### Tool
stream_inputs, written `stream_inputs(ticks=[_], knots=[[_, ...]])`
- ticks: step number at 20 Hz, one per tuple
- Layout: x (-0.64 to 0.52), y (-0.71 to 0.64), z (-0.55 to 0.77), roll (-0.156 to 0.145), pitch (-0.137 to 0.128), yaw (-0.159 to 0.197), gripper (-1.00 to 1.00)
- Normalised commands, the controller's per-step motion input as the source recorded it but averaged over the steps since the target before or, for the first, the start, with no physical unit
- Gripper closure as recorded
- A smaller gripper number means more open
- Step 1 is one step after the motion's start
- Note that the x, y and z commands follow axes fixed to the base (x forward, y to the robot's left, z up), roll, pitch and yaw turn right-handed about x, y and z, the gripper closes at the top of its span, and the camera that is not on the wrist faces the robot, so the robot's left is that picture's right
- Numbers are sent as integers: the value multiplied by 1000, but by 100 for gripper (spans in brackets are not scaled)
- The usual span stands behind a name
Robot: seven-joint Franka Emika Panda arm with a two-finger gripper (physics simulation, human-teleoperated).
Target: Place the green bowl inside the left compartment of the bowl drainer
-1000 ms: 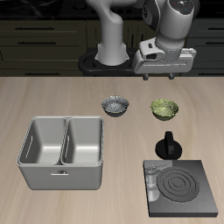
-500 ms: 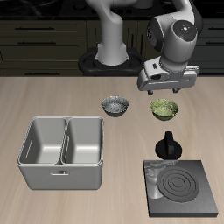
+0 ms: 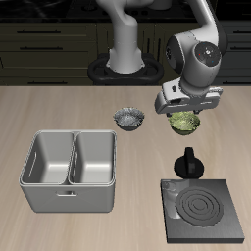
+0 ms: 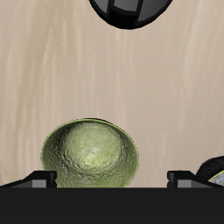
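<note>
The green bowl [image 3: 184,123] is small, olive and mottled inside, and it rests on the wooden table beside the grey bowl. In the wrist view the green bowl [image 4: 90,155] lies just beneath the fingers. My gripper [image 3: 187,110] hangs low over it, open, with its fingers [image 4: 39,178] spread wide and holding nothing. The gripper [image 4: 112,178] sits slightly off the bowl's centre. The bowl drainer [image 3: 69,182] is a light-grey bin with two deep compartments, nearer the table's front edge and well away from the gripper.
A grey-silver bowl [image 3: 128,120] stands next to the green one. The stove's black control knob [image 3: 187,164] sits nearer the front, by the flat black stove plate [image 3: 203,211]. The robot's dark base [image 3: 123,69] is at the back.
The arm has come down and forward. The gripper has gone from high behind the green bowl to just above it. The bowl has not moved.
</note>
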Motion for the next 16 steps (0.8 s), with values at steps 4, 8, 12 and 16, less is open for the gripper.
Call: stream_inputs(ticks=[4, 8, 12, 16], knots=[[-59, -83, -207, -12, 9, 3, -100], [-77, -211, -242, -28, 22, -11, -100], [-21, -128, -282, -26, 33, 3, -100], [-48, -87, -247, -17, 27, -4, -100]])
